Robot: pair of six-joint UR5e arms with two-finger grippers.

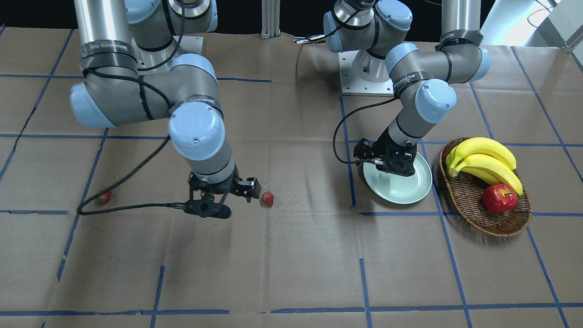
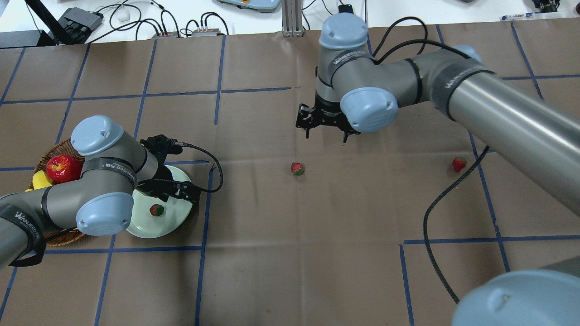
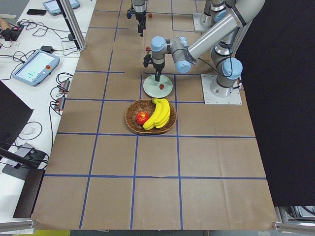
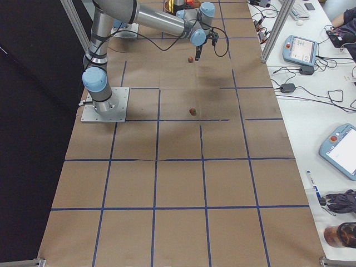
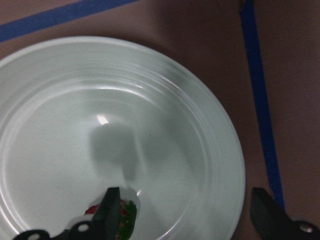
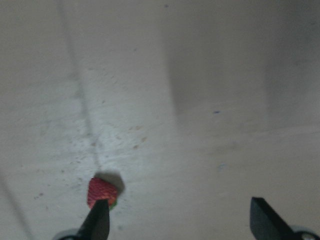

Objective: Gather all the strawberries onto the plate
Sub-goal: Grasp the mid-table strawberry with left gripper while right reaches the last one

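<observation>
The pale green plate [image 2: 177,216] lies at the table's left, and one strawberry [image 2: 157,209] lies on it. My left gripper [image 2: 177,189] hangs open just above the plate; in the left wrist view its fingers [image 5: 111,210] stand wide apart over the plate [image 5: 165,125], with the strawberry [image 5: 124,219] half hidden behind one finger. A second strawberry [image 2: 297,168] lies mid-table. My right gripper [image 2: 326,135] is open and empty above the table, just beyond that strawberry [image 6: 102,192]. A third strawberry [image 2: 458,163] lies far right.
A brown wicker basket [image 1: 483,217] with bananas [image 1: 485,161] and a red apple [image 1: 499,198] stands right beside the plate [image 1: 410,189]. The right arm's black cable [image 2: 435,217] trails over the table near the third strawberry [image 1: 104,197].
</observation>
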